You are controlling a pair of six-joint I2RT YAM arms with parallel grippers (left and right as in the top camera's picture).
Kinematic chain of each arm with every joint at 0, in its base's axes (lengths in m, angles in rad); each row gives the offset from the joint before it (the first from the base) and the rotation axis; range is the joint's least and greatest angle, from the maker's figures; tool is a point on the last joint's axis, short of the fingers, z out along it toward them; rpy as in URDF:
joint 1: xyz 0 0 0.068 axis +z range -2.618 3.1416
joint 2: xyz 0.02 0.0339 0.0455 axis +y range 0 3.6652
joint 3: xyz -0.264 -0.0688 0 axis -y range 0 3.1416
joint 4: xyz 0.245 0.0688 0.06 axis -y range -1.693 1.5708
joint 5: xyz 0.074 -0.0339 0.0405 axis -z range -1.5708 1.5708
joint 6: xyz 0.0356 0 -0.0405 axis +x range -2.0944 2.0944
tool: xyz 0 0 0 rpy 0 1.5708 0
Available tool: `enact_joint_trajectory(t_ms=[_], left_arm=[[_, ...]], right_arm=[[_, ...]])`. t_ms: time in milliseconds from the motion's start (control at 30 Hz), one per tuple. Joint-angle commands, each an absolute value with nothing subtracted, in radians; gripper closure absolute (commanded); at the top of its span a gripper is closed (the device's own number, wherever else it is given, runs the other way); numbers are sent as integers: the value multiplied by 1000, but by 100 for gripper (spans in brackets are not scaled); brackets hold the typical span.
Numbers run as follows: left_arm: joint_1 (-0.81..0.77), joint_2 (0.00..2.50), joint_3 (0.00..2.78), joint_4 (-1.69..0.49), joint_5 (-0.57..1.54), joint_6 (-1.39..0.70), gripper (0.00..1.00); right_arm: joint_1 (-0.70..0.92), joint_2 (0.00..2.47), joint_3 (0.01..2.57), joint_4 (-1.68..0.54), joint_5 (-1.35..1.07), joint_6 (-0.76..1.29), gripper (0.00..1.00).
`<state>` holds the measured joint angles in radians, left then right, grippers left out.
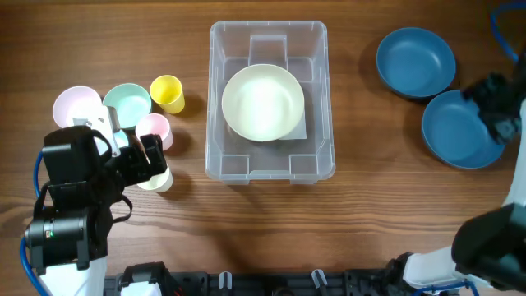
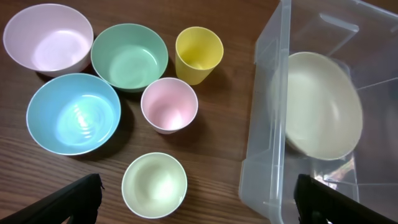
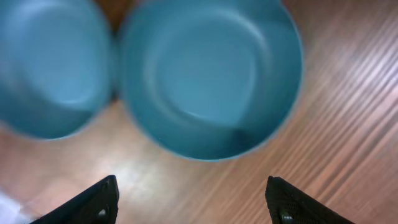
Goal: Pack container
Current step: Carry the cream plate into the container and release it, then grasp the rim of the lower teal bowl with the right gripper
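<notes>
**Operator:** Where is the container, and how will it behave if I touch it?

**Guide:** The container (image 1: 215, 107) stands in the middle of the worktop (image 1: 271, 238), with its long side running away from you. A cream bowl (image 1: 263, 102) lies in it. I judge the container light, thin and smooth. Its clear walls will probably bend, and it may slide when you push it. If you must move it, take the rounded rim at a short side, with one finger inside.

**Operator:** Is there any writing on it?

**Guide:** You can see a pale rectangle on the base, partly under the cream bowl. Perhaps it is a label, but nothing on it is readable. No brand shows anywhere.

**Operator:** And the claws?

**Guide:** Your left claw (image 2: 196, 186) is spread wide and holds nothing. It hangs over a pale green cup (image 2: 154, 185), near a pink cup (image 2: 169, 104), a yellow cup (image 2: 199, 53), a green bowl (image 2: 129, 56), a pink bowl (image 2: 48, 38) and a light blue bowl (image 2: 73, 113), all left of the container. Your right claw (image 3: 191, 186) is also wide and holds nothing, above a dark blue bowl (image 1: 462, 129) on the right side. The cups and bowls look like stiff, light plastic, so pinch them by the rim.
</notes>
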<state>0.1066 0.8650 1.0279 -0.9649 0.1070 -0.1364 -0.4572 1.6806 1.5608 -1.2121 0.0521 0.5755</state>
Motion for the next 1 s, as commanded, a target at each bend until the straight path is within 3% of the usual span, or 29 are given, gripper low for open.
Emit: enact_joint_trajectory(t_ms=[0, 233, 433, 567, 767, 967], left_arm=[[112, 864, 1045, -963, 123, -139, 0], [112, 864, 1045, -980, 123, -139, 0], [112, 864, 1045, -988, 123, -139, 0], [112, 864, 1045, -988, 123, -139, 0], [112, 864, 1045, -988, 123, -139, 0], [112, 864, 1045, -988, 123, -139, 0]], right_arm=[[-537, 1687, 1417, -1170, -48, 584, 22], [-609, 1689, 1093, -832, -57, 587, 20], [-609, 1694, 976, -685, -57, 608, 22], [-609, 1694, 958, -670, -57, 609, 55], [-609, 1694, 958, -670, -57, 604, 83], [-609, 1694, 958, -674, -57, 602, 94]])
